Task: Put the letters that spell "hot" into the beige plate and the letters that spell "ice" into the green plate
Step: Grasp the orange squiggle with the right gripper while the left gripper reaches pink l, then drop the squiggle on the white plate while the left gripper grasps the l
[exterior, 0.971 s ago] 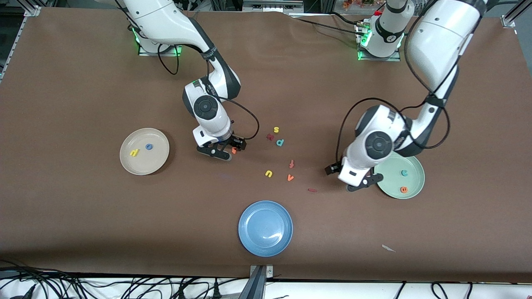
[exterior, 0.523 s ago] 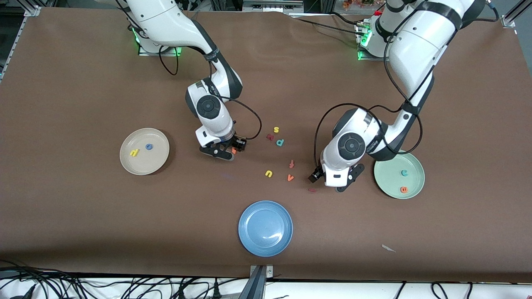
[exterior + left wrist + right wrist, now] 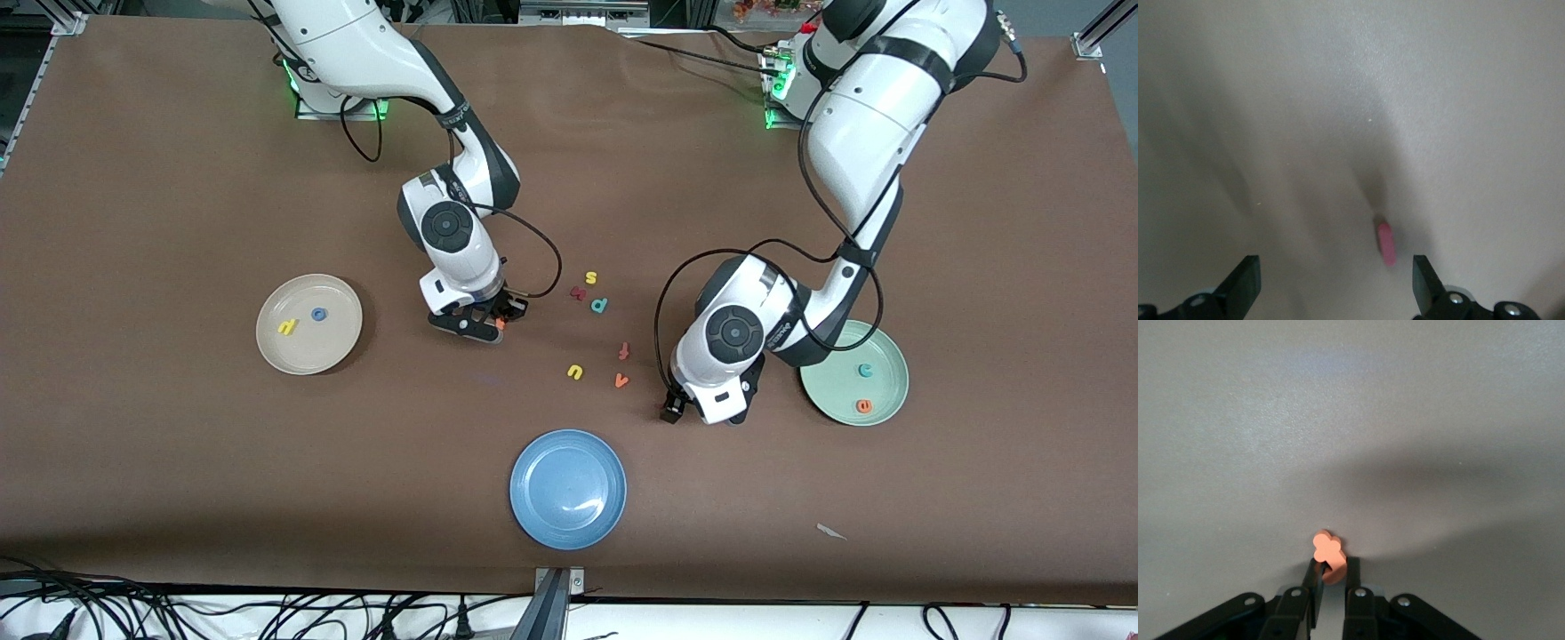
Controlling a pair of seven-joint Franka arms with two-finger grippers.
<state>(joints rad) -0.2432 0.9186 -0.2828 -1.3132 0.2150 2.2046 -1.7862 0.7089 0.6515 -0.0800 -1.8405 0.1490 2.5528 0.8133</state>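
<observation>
Currently, beige plate [image 3: 308, 324]: lies toward the right arm's end of the table; holds the yellow h [image 3: 286, 327] and the blue o [image 3: 318, 314].
Orange t [image 3: 1329, 557]: not yet in the beige plate; pinched between the right gripper's fingers, low over bare table between the beige plate and the loose letters.
Green plate [image 3: 854, 372]: lies toward the left arm's end; holds the teal c [image 3: 864, 370] and the orange e [image 3: 863, 406].
Dark red i [image 3: 1386, 243]: on the table in the left wrist view, lying between the spread fingers; hidden under the wrist in the front view.
Progress: judged about two thirds done, four of six letters are placed; t and i remain.
Right gripper [image 3: 492, 316]: fingers clamped together on the orange t; wrist pointing down, forearm reaching in from its base.
Left gripper [image 3: 1331, 283]: fingers wide apart, nothing held; poised over the dark red i, beside the green plate; elbow folded above the plate's edge.
Leftover letters: yellow s [image 3: 590, 278], teal p [image 3: 599, 305], yellow u [image 3: 575, 372], orange v [image 3: 621, 380], red-orange f [image 3: 624, 351] lie in a cluster between the arms.
Blue plate [image 3: 568, 488]: nearest the front camera.
</observation>
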